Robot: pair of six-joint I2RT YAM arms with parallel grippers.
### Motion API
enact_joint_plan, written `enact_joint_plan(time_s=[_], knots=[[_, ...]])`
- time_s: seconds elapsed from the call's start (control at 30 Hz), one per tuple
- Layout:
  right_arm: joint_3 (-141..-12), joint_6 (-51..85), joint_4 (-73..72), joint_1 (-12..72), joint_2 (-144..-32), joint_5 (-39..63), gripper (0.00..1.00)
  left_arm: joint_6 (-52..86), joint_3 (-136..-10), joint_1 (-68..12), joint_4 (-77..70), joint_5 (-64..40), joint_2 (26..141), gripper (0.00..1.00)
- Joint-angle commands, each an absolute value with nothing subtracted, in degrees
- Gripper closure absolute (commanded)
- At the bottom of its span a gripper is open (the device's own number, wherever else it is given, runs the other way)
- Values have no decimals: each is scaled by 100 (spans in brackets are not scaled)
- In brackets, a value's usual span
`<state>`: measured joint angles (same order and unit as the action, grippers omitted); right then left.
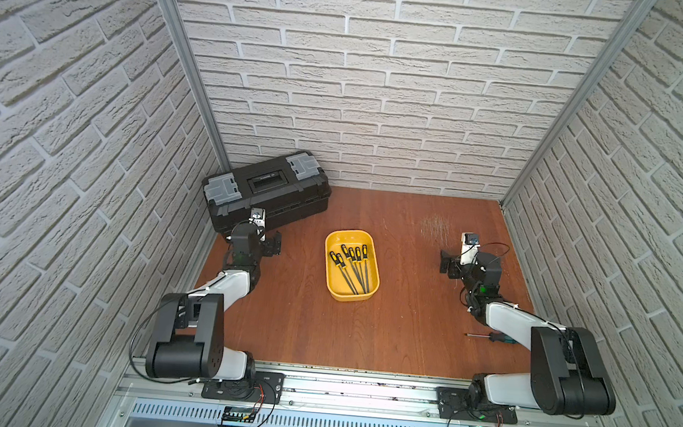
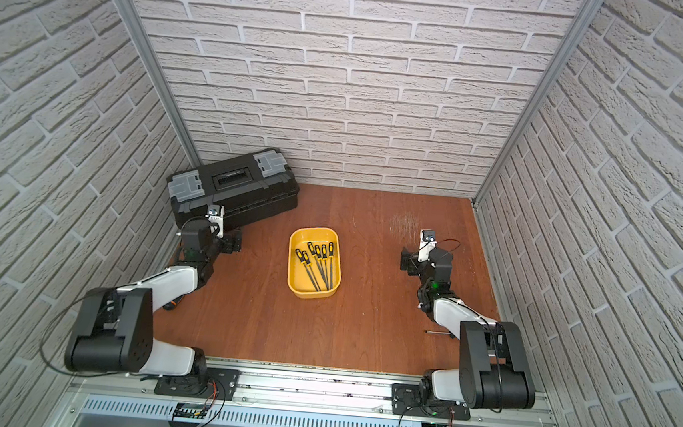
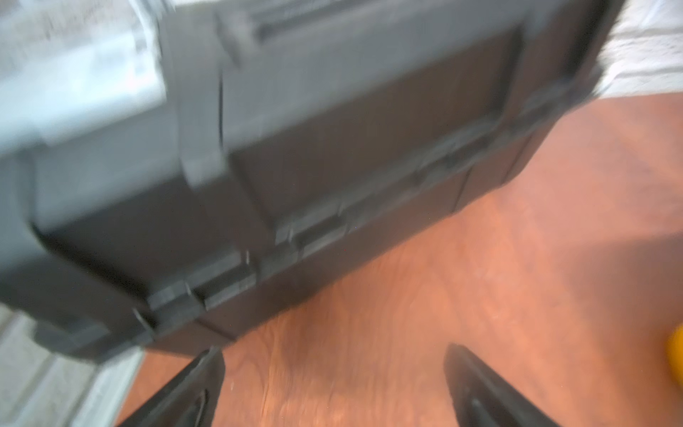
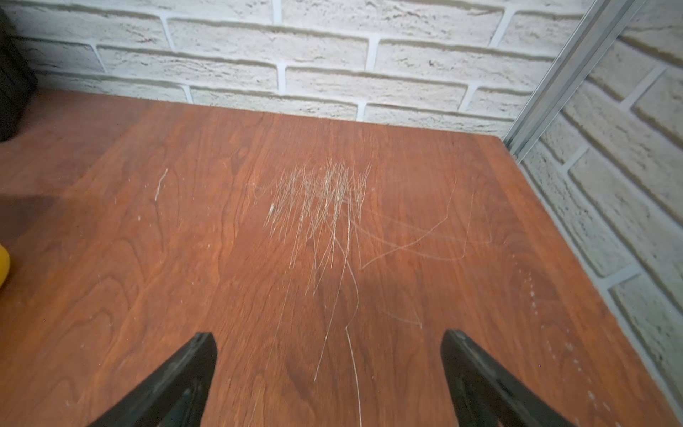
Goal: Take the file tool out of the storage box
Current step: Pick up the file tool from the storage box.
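Note:
The storage box (image 1: 348, 238) (image 2: 314, 234) is a shallow yellow tray in the middle of the wooden table. Several file tools (image 1: 356, 261) (image 2: 319, 258) with black-and-yellow handles lie side by side inside it. My left gripper (image 1: 272, 246) (image 2: 234, 244) hangs open to the left of the box, close to the black toolbox, with nothing between its fingers (image 3: 334, 358). My right gripper (image 1: 446, 264) (image 2: 406, 263) stands open to the right of the box, over bare scratched wood (image 4: 329, 340). A yellow edge of the box (image 3: 676, 355) (image 4: 3, 264) shows in each wrist view.
A large black toolbox (image 1: 266, 192) (image 2: 233, 189) (image 3: 332, 148) with grey latches stands shut at the back left corner. A screwdriver (image 1: 488, 337) (image 2: 436, 333) lies on the table partly under my right arm. Brick-patterned walls close in three sides.

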<state>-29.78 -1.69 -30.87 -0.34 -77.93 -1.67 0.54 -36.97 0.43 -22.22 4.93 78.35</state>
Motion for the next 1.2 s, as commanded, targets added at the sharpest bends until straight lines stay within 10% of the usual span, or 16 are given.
enact_joint_plan(time_s=[0.0, 0.73, 1.17], knots=[[-3304, -13, -2296, 41, -7414, -311, 1, 3, -4299, -364, -953, 926, 7408, 1], [-4872, 992, 898, 1243, -5948, 246, 1, 3065, -8709, -2717, 4282, 476, 8947, 1], [-4880, 1124, 1306, 1397, -5727, 494, 1, 4588, -9248, -3006, 4139, 8, 10278, 10]])
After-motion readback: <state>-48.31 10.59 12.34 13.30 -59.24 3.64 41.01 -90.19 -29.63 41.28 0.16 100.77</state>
